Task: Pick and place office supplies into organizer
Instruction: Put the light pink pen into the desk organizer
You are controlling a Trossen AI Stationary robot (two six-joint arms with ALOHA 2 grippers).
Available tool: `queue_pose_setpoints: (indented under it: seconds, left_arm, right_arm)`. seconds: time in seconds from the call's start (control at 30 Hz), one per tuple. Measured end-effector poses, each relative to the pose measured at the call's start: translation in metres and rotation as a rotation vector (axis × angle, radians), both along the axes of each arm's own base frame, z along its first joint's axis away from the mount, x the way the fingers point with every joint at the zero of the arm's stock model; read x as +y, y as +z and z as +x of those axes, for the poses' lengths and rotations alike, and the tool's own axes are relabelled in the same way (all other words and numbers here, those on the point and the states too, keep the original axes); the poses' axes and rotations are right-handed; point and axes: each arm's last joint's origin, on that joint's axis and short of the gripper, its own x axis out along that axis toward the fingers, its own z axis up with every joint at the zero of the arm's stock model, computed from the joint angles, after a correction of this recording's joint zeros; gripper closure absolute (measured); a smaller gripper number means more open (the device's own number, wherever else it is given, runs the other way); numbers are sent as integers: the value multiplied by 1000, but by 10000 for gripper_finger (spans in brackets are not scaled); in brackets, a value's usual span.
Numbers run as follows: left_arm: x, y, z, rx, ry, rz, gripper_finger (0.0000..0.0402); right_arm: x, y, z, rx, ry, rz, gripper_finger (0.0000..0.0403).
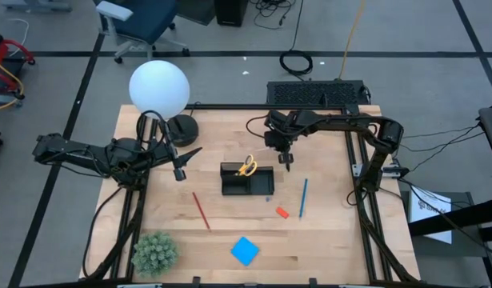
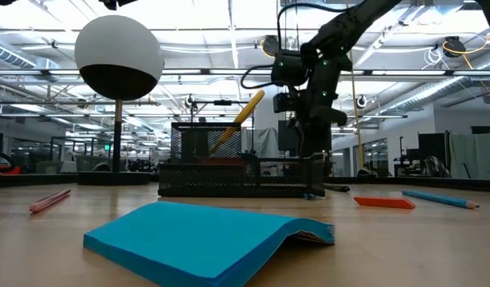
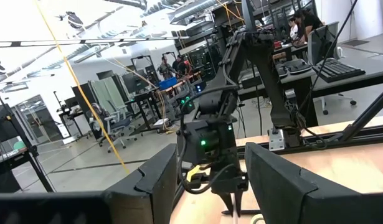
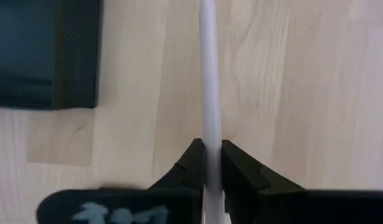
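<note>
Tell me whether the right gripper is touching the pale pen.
Touching. The right wrist view shows the right gripper shut on the pale pen, both fingers pressed against its sides with no gap.

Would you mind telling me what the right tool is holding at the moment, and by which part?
The right tool is shut on a pale pen, pinching its shaft; which end is hidden. The left tool holds nothing.

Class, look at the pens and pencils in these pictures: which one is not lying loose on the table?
The pale pen, pinched between the right gripper's shut fingers beside the organizer. The red pencil and blue pencil lie flat on the table.
</note>
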Motion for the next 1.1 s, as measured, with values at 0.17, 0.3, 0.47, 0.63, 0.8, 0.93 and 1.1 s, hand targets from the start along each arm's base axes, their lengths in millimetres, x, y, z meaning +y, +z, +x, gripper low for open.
queue_pose_setpoints:
  seconds: [0.17,0.3,0.47,0.63,0.8,0.93,1.1]
  left_arm:
    - [0,0,0,0,0,0,215]
    - [0,0,0,0,0,0,215]
    - [0,0,0,0,0,0,215]
    - [0,0,0,2,0,0,215]
    - [0,-1,0,9,0,1,215]
    - [0,-1,0,2,-3,-20,215]
    - [1,0,1,-8,-1,-53,215]
  right_arm:
    - [7,11,5,35,15,-56,381]
    - [16,19,10,65,35,-106,381]
    - [24,33,15,96,47,-170,381]
    - [33,54,16,87,46,-260,381]
    - [42,84,4,3,44,-309,381]
    - [53,111,-8,-93,44,-332,381]
    - [70,136,-17,-215,73,-358,381]
